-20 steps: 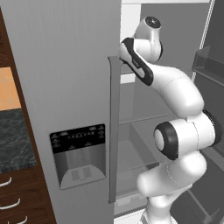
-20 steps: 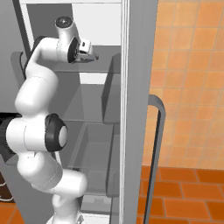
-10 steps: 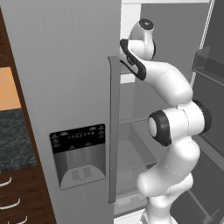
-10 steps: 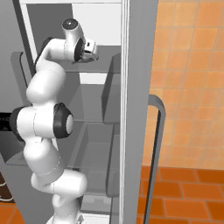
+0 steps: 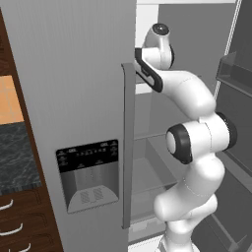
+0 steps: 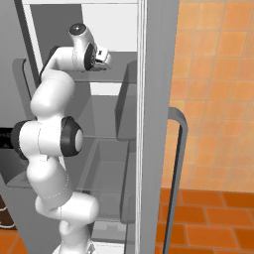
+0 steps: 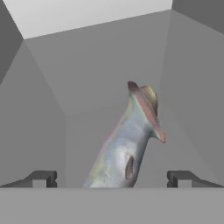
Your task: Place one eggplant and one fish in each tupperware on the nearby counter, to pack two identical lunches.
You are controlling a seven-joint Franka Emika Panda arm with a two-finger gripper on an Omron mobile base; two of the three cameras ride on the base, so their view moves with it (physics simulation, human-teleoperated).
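Observation:
A silvery-grey fish (image 7: 124, 151) lies on a grey fridge shelf (image 7: 87, 96), its tail fin pointing away from the hand. My gripper (image 7: 111, 180) is open, with one dark fingertip (image 7: 43, 178) on each side of the fish's near end and neither touching it. In the right base view the gripper (image 6: 105, 55) reaches onto the upper shelf (image 6: 119, 74) of the open fridge. The eggplants and the tupperware are out of view. A strip of the dark marbled counter (image 5: 15, 157) shows at the far left.
The closed fridge door (image 5: 74, 98), with its dispenser panel (image 5: 88, 170) and long handle (image 5: 129, 147), stands left of the arm. The open door (image 6: 154, 124) is to the right, with door bins (image 5: 236, 74). Brown drawers (image 5: 12, 231) sit under the counter.
The arm has stretched further into the upper fridge shelf, with the elbow rising and the hand moving slightly deeper. The base has stayed put.

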